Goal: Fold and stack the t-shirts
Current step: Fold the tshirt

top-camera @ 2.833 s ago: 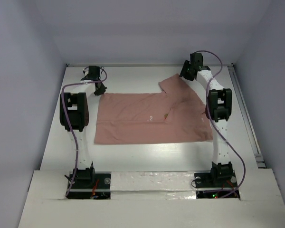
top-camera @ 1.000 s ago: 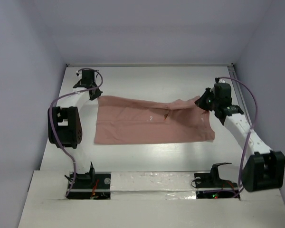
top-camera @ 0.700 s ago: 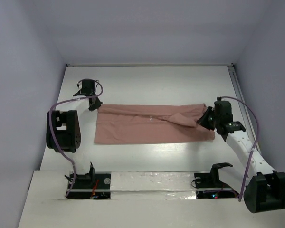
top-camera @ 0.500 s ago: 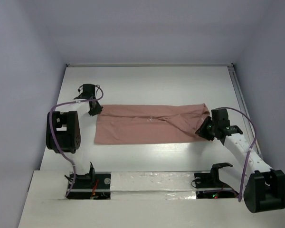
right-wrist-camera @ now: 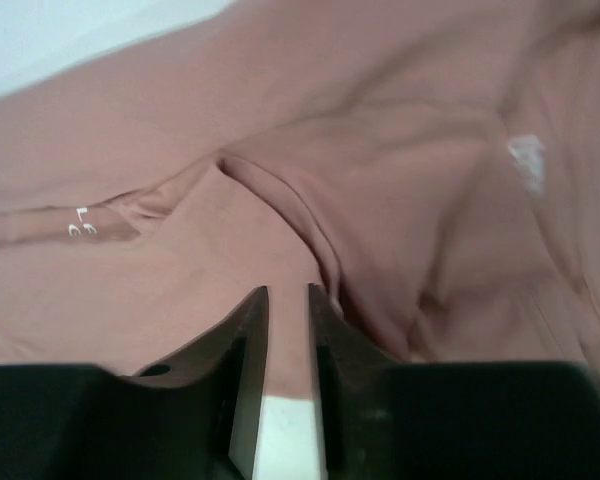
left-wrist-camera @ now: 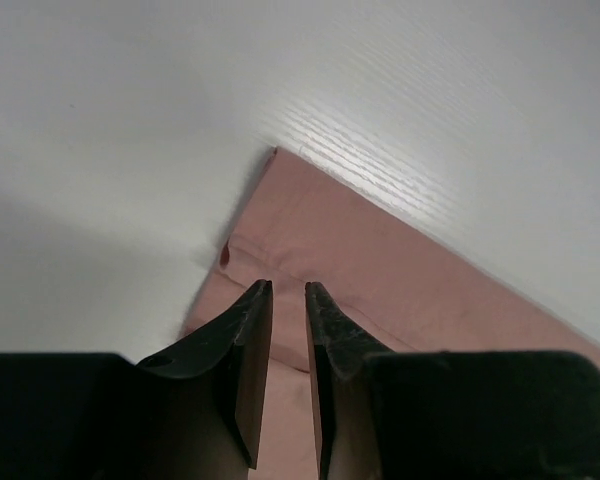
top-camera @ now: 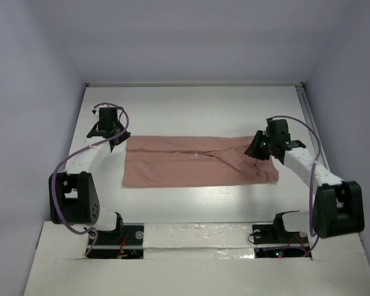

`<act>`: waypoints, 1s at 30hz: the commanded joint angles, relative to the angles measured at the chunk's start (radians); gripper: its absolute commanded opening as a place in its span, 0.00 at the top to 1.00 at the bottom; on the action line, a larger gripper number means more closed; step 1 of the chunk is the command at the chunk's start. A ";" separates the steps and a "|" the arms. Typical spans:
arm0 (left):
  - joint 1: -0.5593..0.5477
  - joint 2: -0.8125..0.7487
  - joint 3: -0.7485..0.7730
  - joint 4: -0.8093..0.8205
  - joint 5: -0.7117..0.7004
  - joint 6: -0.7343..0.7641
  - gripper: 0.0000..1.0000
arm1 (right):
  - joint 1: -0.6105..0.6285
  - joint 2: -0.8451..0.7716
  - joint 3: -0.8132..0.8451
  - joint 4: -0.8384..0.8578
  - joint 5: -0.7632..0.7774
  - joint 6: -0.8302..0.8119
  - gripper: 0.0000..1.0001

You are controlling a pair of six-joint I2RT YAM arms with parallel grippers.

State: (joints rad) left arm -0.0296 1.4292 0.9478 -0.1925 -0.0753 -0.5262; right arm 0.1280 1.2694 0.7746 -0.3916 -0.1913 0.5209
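Just folded far part of t-shirt (top-camera: pixel 200 161) nearward: now 1 long band across middle of table (top-camera: pixel 191 105). Released both ends: left gripper (left-wrist-camera: pixel 288 290) slightly parted, empty, over far-left corner; right gripper (right-wrist-camera: pixel 288 292) slightly parted, empty, over right end. Likely next: crosswise fold.

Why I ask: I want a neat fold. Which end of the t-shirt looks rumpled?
The end by the right gripper: the t-shirt bunches into raised creases there, while the end by the left gripper lies flat with a clean corner.
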 commanded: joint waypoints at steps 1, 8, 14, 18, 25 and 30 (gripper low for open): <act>-0.044 -0.021 -0.014 -0.015 -0.021 -0.026 0.83 | 0.059 0.112 0.115 0.102 -0.031 -0.059 0.62; -0.162 -0.026 -0.046 0.022 0.014 -0.096 0.83 | 0.173 0.295 0.209 0.134 0.035 -0.038 0.50; -0.210 -0.046 -0.092 0.039 0.035 -0.123 0.84 | 0.182 0.347 0.226 0.114 0.160 -0.042 0.51; -0.228 -0.070 -0.121 0.057 0.060 -0.132 0.86 | 0.182 0.328 0.183 0.143 0.222 -0.048 0.51; -0.257 -0.067 -0.130 0.065 0.063 -0.141 0.87 | 0.182 0.370 0.232 0.126 0.247 -0.061 0.49; -0.266 -0.062 -0.142 0.070 0.058 -0.140 0.88 | 0.191 0.386 0.227 0.135 0.191 -0.038 0.56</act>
State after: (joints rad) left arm -0.2867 1.3903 0.8246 -0.1493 -0.0158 -0.6609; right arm 0.3092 1.6554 0.9756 -0.2813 0.0154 0.4778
